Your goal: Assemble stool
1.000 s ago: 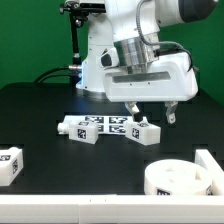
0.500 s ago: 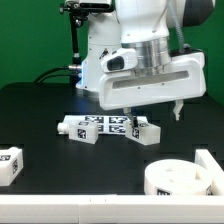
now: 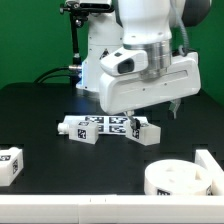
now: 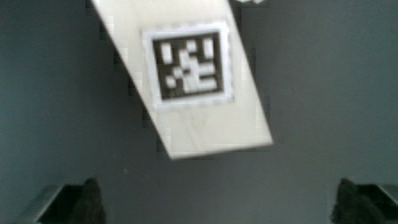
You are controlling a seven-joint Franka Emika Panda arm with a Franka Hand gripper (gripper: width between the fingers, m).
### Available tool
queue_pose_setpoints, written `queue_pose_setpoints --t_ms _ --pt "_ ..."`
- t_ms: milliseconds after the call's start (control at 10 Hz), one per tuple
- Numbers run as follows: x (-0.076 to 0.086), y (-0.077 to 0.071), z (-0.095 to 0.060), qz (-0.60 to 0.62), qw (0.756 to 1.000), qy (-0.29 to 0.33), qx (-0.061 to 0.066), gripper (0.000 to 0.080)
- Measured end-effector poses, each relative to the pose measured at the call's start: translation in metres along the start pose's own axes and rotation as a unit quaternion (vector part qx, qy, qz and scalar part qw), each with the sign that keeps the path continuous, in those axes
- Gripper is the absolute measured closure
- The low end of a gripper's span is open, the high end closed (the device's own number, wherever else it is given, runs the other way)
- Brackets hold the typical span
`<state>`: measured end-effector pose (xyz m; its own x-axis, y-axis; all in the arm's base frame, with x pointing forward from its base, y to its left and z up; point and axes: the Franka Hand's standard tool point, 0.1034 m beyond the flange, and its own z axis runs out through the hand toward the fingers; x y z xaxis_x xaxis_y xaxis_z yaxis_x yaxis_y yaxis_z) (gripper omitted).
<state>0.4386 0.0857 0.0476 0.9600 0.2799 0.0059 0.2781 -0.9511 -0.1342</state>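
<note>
Wrist view: gripper point(image 4: 222, 203), jaws apart, hangs over a leg point(image 4: 192, 85), holding nothing. Likely the reach step; next, lower, straddle, close. In the exterior view, the seat point(image 3: 180, 180) lies at the leg's five o'clock.

A black table point(image 3: 40, 105) carries a round seat point(image 3: 178, 180), one leg point(image 3: 8, 165) at the exterior view's left edge, and a second leg point(image 3: 76, 129) and third leg point(image 3: 146, 129) flanking the marker board point(image 3: 108, 124).
</note>
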Motion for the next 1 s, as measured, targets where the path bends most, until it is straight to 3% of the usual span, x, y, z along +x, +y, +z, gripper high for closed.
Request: queue_pose_setpoints --t_ms 200,300,400,500,600,700,800,1000 --pt "-0.005 -0.003 0.002 0.006 1.0 -0.023 0.009 0.015" --pt "-0.008 -0.007 0.0 0.012 0.998 -0.065 0.022 0.015" --pt "-0.008 -0.001 -0.005 0.017 0.992 -0.123 0.021 0.015" --pt "-0.004 0.003 -0.003 0.023 0.988 -0.154 0.01 0.015" --pt "-0.021 -0.013 0.012 0.058 0.977 -0.207 0.0 0.015" --pt "-0.024 -0.017 0.012 0.057 0.963 -0.265 0.008 0.015" --pt "-0.019 -0.015 0.011 0.058 0.955 -0.289 0.014 0.015" --pt "-0.025 -0.019 0.015 0.058 0.929 -0.365 0.029 0.015"
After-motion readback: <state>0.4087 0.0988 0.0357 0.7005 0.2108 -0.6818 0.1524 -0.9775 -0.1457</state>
